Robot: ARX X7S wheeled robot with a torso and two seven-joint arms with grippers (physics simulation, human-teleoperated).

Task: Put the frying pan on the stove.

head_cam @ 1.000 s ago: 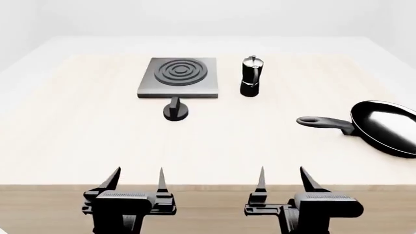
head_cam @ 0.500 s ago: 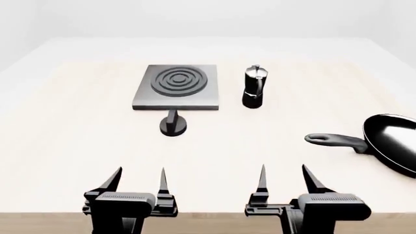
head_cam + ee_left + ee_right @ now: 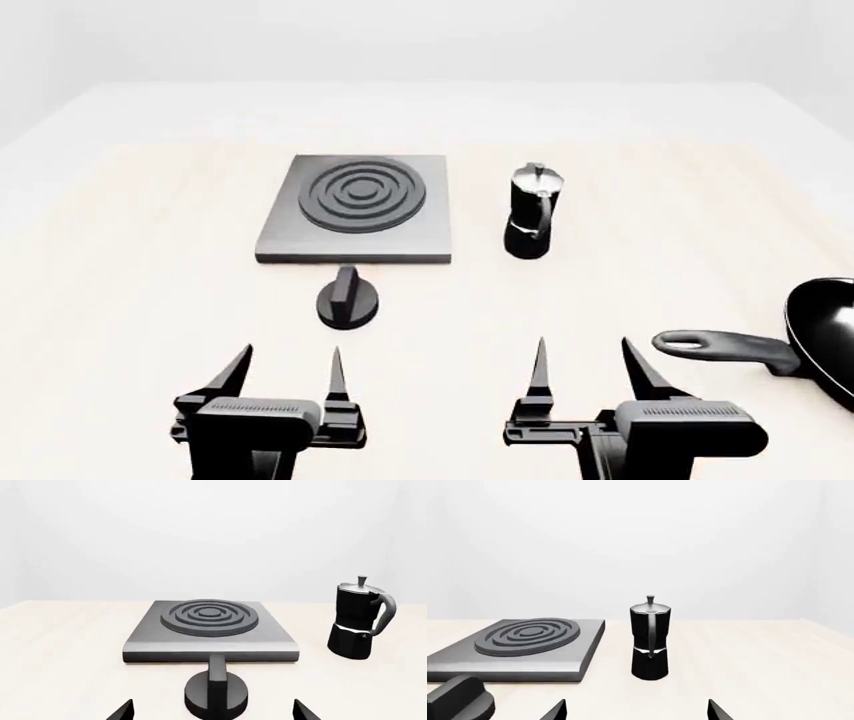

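The black frying pan (image 3: 830, 338) lies at the right edge of the head view, partly cut off, its long loop-ended handle (image 3: 714, 346) pointing left. The grey square stove (image 3: 355, 207) with dark ring burner lies at the table's middle back; it also shows in the left wrist view (image 3: 209, 630) and the right wrist view (image 3: 520, 645). My left gripper (image 3: 288, 365) is open and empty, in front of the stove. My right gripper (image 3: 582, 360) is open and empty, just left of the pan handle's loop end. Neither touches anything.
A black round knob (image 3: 348, 299) sits on the pale wooden table (image 3: 134, 300) just in front of the stove, in line with my left gripper (image 3: 212, 711). A black-and-silver moka pot (image 3: 533, 222) stands right of the stove, straight ahead of my right gripper (image 3: 637, 711).
The view has advanced over the table: the stove, knob, moka pot and pan all sit lower in the head view, the pan further right. The near table edge has left view. Both grippers stay open.
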